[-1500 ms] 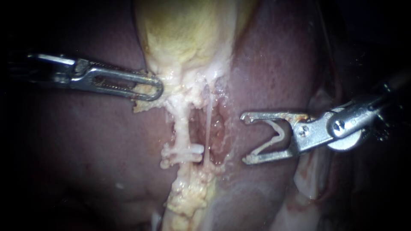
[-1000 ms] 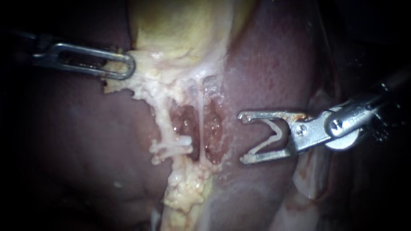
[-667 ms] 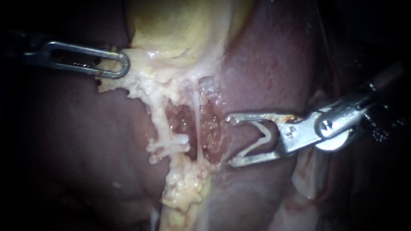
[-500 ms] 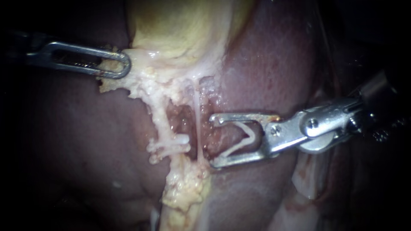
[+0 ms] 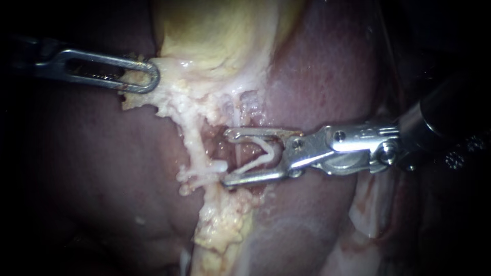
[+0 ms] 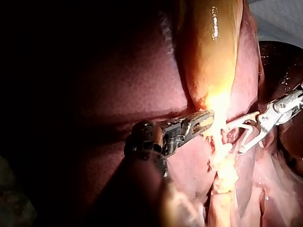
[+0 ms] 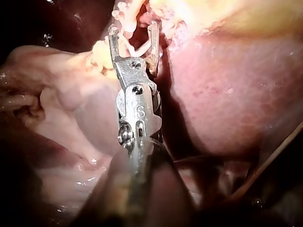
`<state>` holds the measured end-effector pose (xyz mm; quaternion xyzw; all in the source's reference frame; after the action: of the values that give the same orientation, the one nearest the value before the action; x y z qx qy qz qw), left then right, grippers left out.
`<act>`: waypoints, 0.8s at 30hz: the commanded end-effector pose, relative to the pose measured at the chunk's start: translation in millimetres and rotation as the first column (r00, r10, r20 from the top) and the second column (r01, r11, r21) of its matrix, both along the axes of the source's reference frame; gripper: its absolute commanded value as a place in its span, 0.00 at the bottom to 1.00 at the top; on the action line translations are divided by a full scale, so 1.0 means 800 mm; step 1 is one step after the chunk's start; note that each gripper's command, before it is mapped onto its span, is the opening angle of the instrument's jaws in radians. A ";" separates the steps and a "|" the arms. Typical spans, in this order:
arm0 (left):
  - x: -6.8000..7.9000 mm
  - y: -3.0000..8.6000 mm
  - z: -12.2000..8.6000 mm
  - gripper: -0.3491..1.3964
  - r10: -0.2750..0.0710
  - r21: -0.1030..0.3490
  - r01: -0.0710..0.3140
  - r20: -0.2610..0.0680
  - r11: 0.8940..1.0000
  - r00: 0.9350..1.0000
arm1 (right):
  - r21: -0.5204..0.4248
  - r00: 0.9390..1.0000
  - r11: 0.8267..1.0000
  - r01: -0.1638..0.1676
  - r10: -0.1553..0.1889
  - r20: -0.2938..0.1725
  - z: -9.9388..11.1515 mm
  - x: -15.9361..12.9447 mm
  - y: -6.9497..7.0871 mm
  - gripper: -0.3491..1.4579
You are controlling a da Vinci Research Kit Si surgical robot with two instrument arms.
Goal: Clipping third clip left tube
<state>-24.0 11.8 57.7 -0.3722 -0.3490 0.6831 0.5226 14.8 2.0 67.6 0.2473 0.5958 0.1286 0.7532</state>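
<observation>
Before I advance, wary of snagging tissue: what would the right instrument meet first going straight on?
Likely the thin tube, which lies inside the open clip in the right instrument; the left tube is just beyond. Depth is hard to judge.

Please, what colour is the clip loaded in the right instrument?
White clip; endoscope view shows it best.

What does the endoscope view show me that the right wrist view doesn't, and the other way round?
Only the endoscope view shows the left instrument, coming in from the side with its jaws shut on pale tissue. Only the right wrist view shows the pale folded tissue lying beside the right instrument. Both views show that instrument's jaws spread wide and holding a white V-shaped clip between them. Both also show the reddish liver around the working spot.
</observation>
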 end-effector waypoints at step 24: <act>-0.0001 -0.0005 0.0002 0.00 -0.001 -0.003 0.001 -0.002 1.000 1.000 | 0.046 0.985 0.997 0.065 -0.057 -0.161 0.0034 0.0061 0.0016 0.46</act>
<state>-24.1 11.4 57.9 -0.3725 -0.3474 0.6837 0.5226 20.1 3.3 70.3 0.2965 0.6448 0.1011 0.6972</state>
